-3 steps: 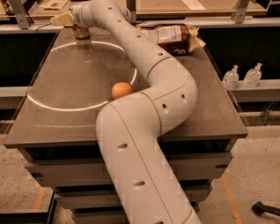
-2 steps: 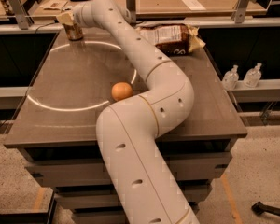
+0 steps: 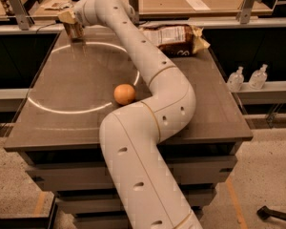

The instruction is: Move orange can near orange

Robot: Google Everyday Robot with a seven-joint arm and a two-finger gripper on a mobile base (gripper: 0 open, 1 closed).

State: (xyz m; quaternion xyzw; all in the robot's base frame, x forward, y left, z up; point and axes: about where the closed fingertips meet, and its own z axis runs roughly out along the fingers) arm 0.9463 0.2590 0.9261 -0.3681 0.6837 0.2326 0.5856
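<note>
The orange can point(image 3: 76, 32) is at the far left of the table point(image 3: 207, 109), an orange-brown cylinder partly covered from above by my gripper point(image 3: 72, 25). The gripper is shut on the can and holds it upright at or just above the tabletop. The orange point(image 3: 124, 94) is a smooth round fruit near the middle of the table, well in front of the can and to its right. My white arm stretches from the front of the view across the table to the far left corner, passing just right of the orange.
A brown-and-white snack bag point(image 3: 174, 38) lies at the far right of the table. A bright ring of light marks the tabletop's left half. Two small clear bottles point(image 3: 235, 78) stand on a ledge to the right. A wooden bench runs behind.
My gripper has closed and barely moved, and the orange can has moved a little to the left. The orange and the bag have not moved.
</note>
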